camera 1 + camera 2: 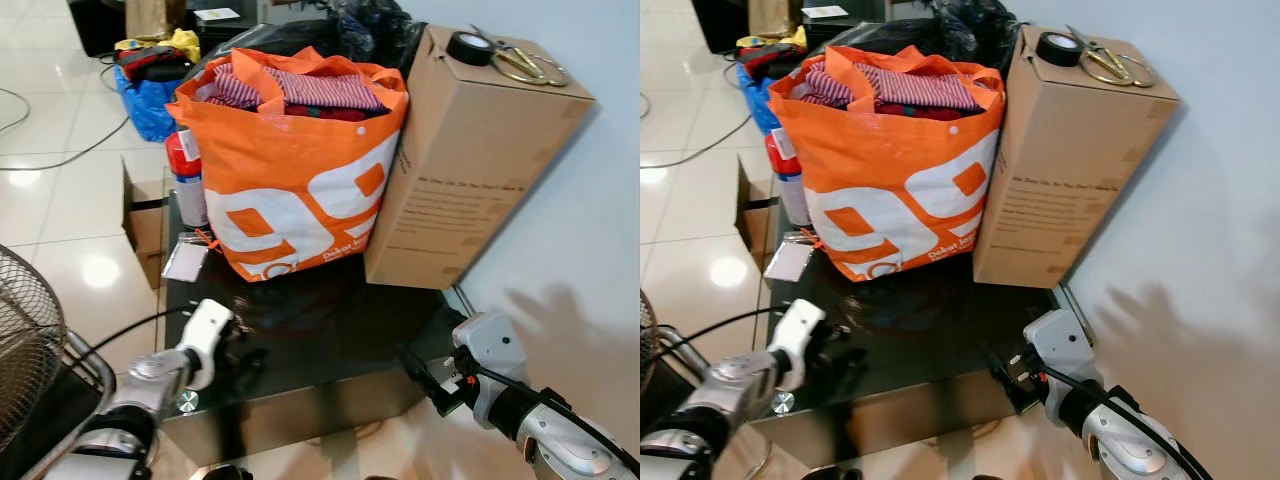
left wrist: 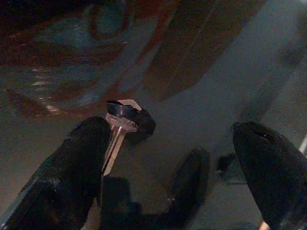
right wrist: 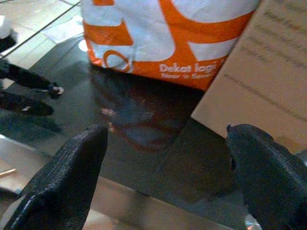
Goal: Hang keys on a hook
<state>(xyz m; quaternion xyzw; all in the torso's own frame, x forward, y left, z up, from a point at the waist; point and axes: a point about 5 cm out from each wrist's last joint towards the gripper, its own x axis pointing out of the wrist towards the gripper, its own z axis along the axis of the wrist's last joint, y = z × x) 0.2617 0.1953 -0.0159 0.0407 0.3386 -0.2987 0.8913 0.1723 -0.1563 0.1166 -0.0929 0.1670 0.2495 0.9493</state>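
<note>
While our left gripper [image 2: 168, 158] hovers, jaws wide, over the key [image 2: 117, 136] on the counter [image 1: 330, 340] at lower left, nothing is grasped; right gripper [image 3: 168, 167] gapes empty.

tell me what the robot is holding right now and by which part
Nothing is gripped. The key lies on the dark glass table against one finger of the open left gripper; the right gripper is open and empty.

Key [image 2: 116, 139] against one finger [image 2: 72, 172] — hand [image 2: 177, 177] spread
</note>
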